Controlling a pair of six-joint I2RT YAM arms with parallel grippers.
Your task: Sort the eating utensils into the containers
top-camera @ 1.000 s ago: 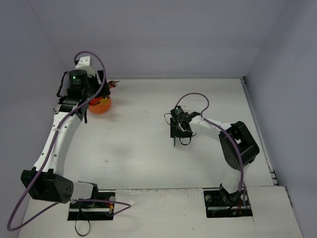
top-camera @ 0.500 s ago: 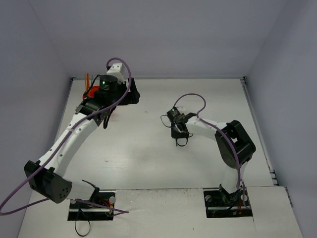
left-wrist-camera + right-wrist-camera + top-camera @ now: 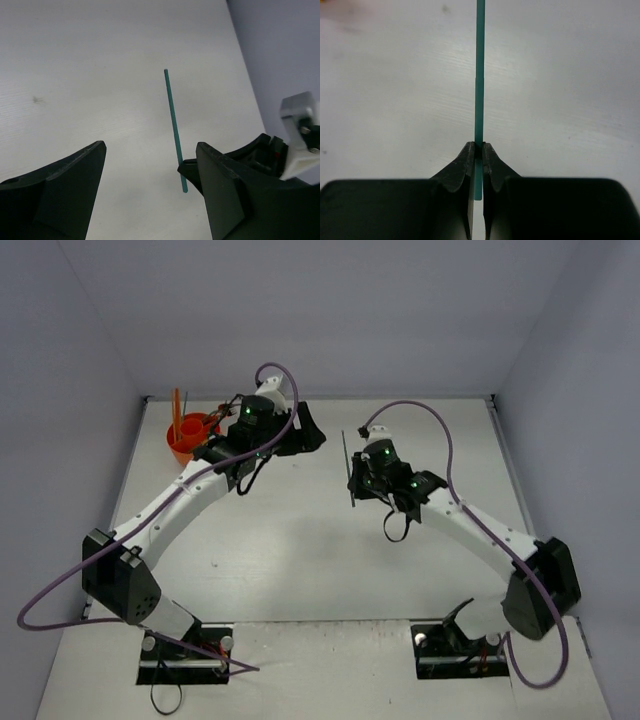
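Note:
My right gripper (image 3: 353, 483) (image 3: 478, 150) is shut on a thin teal chopstick (image 3: 346, 452) (image 3: 479, 75), gripped near one end, with most of its length sticking out ahead over the table. My left gripper (image 3: 308, 430) (image 3: 150, 146) is open and empty, just left of the chopstick. In the left wrist view the chopstick (image 3: 173, 120) stands between the spread fingers (image 3: 65, 185), close to the right one. The orange-red cup (image 3: 181, 446) sits at the back left and holds orange chopsticks (image 3: 178, 406) and other utensils (image 3: 216, 418).
The grey walls close in the table at the back and on both sides. The left arm's forearm (image 3: 180, 500) stretches across the left half of the table. A purple cable (image 3: 420, 415) loops above the right arm.
My left arm has swung right from over the cup to the table's middle, uncovering the cup. My right arm has stretched out and carried the chopstick a little toward the back.

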